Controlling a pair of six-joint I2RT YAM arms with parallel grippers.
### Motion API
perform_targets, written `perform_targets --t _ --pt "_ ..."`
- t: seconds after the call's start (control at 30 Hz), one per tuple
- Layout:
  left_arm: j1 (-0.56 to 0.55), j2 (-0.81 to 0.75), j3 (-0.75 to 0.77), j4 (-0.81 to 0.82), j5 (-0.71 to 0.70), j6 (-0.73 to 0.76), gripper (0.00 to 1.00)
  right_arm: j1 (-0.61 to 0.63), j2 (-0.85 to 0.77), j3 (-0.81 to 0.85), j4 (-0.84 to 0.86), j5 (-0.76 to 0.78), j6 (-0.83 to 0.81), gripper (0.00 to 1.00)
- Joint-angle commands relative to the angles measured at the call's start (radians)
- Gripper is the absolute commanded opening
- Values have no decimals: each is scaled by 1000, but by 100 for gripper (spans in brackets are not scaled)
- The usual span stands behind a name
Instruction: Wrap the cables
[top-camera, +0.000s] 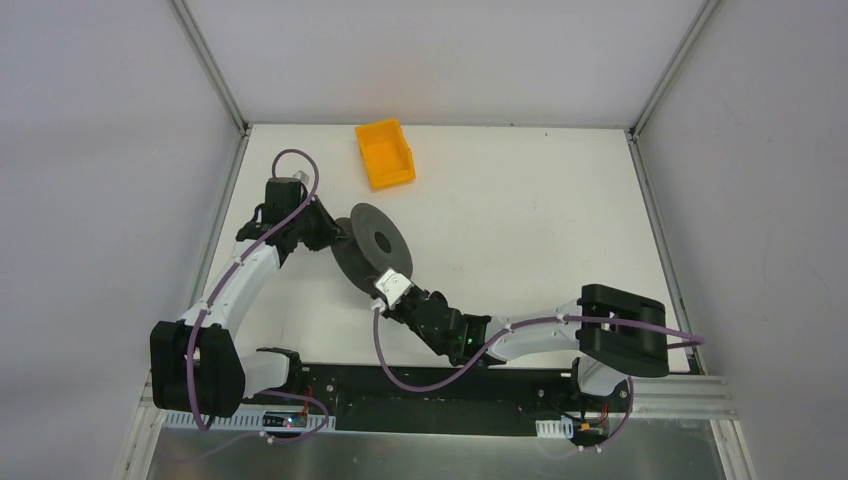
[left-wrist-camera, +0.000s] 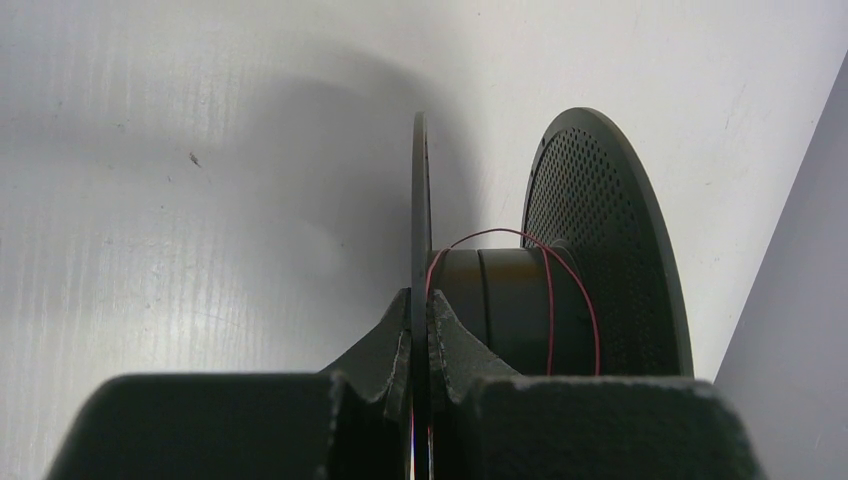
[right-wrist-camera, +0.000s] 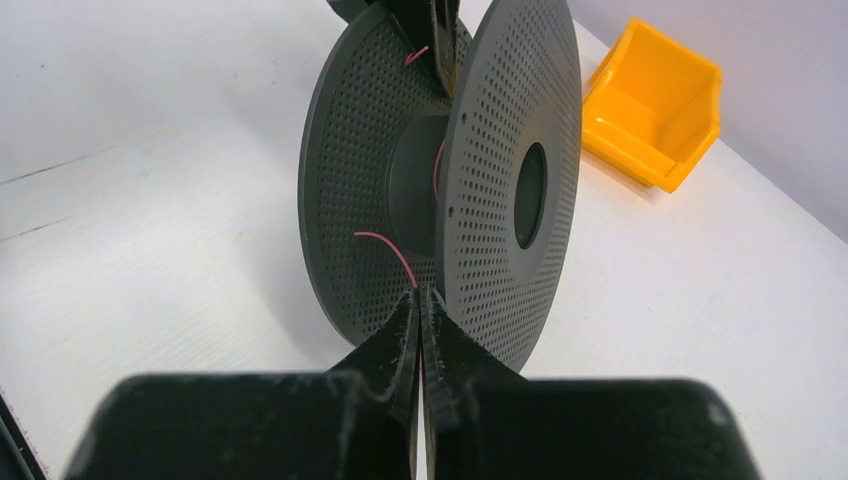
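A black spool (top-camera: 372, 248) with two perforated flanges is held tilted above the white table. The thin reddish cable (left-wrist-camera: 550, 290) runs loosely round its hub in a turn or two. My left gripper (left-wrist-camera: 420, 300) is shut on the rim of one flange (left-wrist-camera: 420, 190), one finger on each side of it. From the opposite side, my right gripper (right-wrist-camera: 420, 292) is shut on the cable (right-wrist-camera: 385, 246) just below the gap between the flanges; the strand curves up from the fingertips toward the hub. The left gripper's fingers (right-wrist-camera: 437, 35) show at the spool's far rim.
An orange bin (top-camera: 385, 152) sits at the back of the table, beyond the spool, also seen as the orange bin (right-wrist-camera: 655, 100) in the right wrist view. Grey walls close in the table (top-camera: 560, 220) on three sides. Purple arm cables hang along both arms.
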Motion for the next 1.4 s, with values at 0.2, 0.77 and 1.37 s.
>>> perform_targets --t 0.2,0.77,1.37 --pt "14 -22 -14 36 -5 -75 0 42 89 29 289 233 -150 0" --pt "17 -17 -27 45 -6 -175 0 65 154 57 491 289 -292 0" --pt "22 -60 -45 45 -28 -249 0 81 331 191 671 412 -621 0"
